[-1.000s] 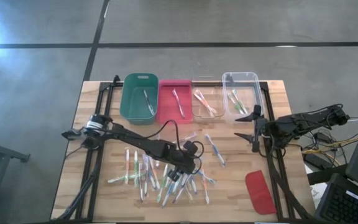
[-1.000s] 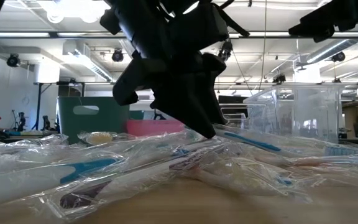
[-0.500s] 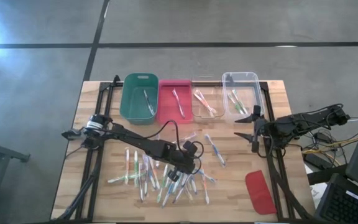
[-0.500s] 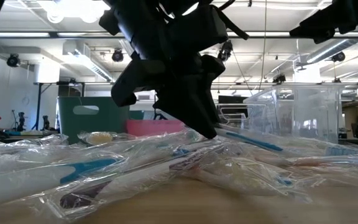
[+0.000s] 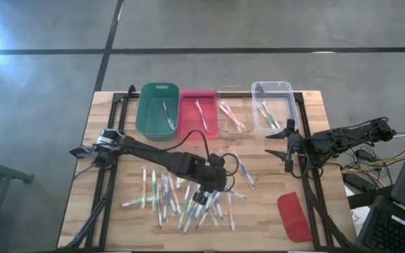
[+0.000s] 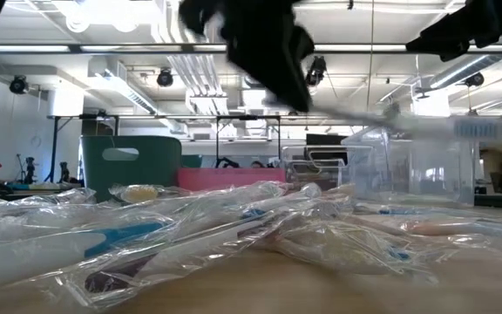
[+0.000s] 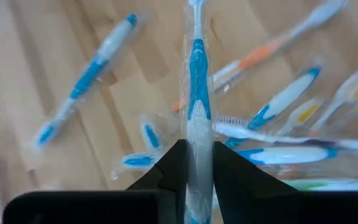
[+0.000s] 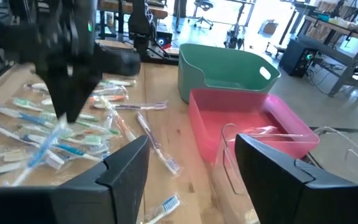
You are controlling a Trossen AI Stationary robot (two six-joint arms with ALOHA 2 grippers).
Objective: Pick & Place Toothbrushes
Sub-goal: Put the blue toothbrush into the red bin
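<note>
While the right gripper (image 5: 285, 144) hangs with jaws spread wide and empty at the right edge of the counter (image 5: 104, 140), the left gripper (image 7: 197, 171) pinches a wrapped blue toothbrush (image 7: 197, 93), lifted above the loose toothbrushes (image 5: 181, 200) at lower centre; four bins (image 5: 157, 109) sit along the top.

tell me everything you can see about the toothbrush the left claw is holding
The held toothbrush is a thin white stick with a bright blue stripe along its handle, sealed in a clear, shiny plastic sleeve. The left claw is shut on it, one dark finger pressing each side, and it points straight out ahead of the fingers. In the low view it hangs clear above the pile of wrapped toothbrushes, roughly level. Its bristle end is too blurred to describe.
</note>
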